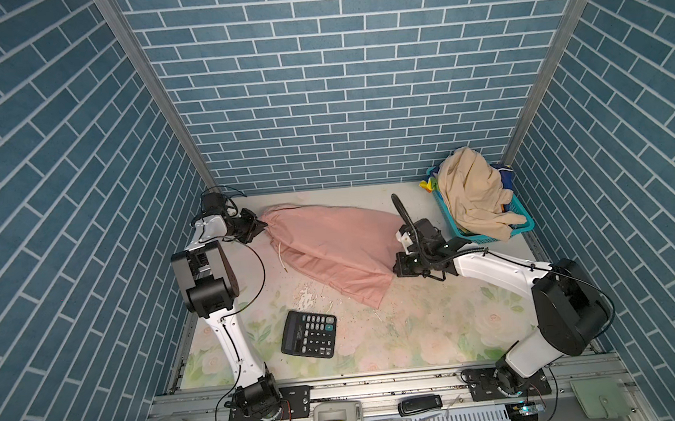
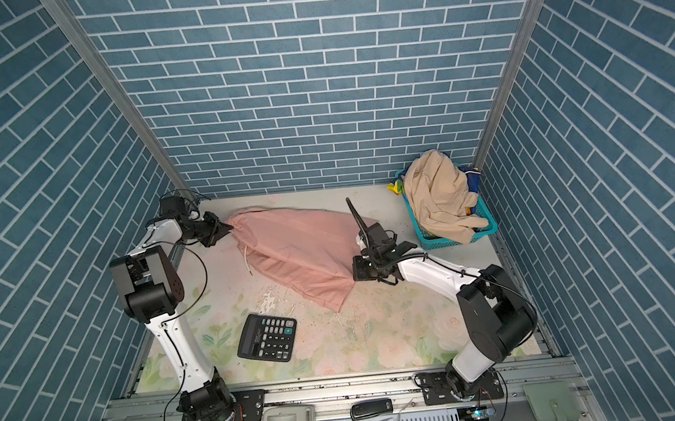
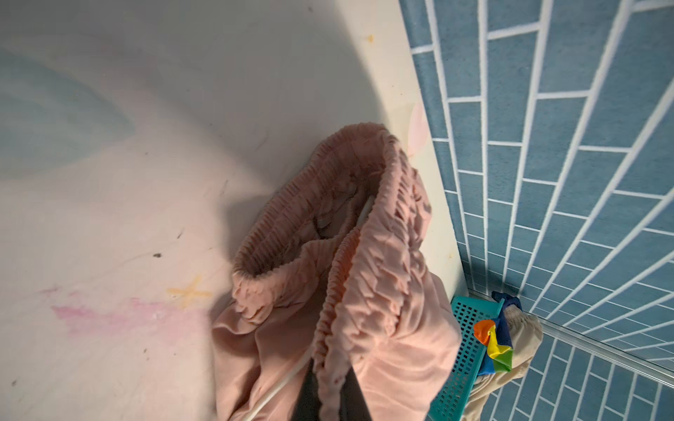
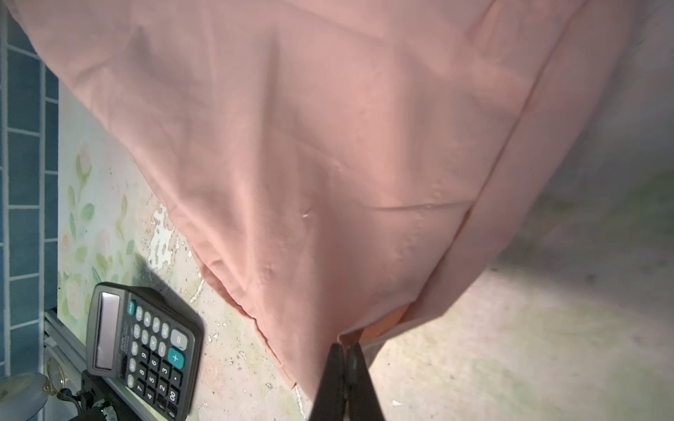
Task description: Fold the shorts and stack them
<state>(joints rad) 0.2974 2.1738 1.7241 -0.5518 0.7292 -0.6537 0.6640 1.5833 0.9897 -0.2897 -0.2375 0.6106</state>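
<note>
Pink shorts (image 1: pixel 331 253) are strung across the far half of the bench (image 1: pixel 442 335), running from the far left corner toward mid-right. The upper part looks lifted, and the lower leg sags toward the bench top.

The left gripper (image 3: pixel 328 397) has its jaws pinched tight on the bunched waistband (image 3: pixel 328 226). The right gripper (image 4: pixel 346 350) has its jaws nearly together on a thin bit of leg hem (image 4: pixel 273 350).

Risks:
- The right grip takes very little cloth, so a pull or quick swing could tear it free and drop that leg in a heap.
- The waistband is gathered rather than flat, so any fold made like this likely comes out crooked.
- The drawstring (image 1: pixel 281 258) hangs loose below the waistband and could get trapped in the fold or catch on a finger.
- The cloth looks thin and slippery. If the sagging leg drags on the bench, it would wrinkle.

Around:
- A calculator (image 1: pixel 308 334) sits front of centre, a bit left, near the low hem. It would be in the way if the shorts get laid toward the front edge.
- A basket (image 1: pixel 524 224) sits in the far right corner, close beside the right arm, which could bump it on a swing back.
- Beige shorts (image 1: pixel 472 195) are heaped in the basket and spill over its rim. Striped shorts (image 1: pixel 427 185) poke out underneath. Neither is folded yet.
- The left gripper sits close to the wall (image 3: pixel 547 182), with little room on that side.
</note>
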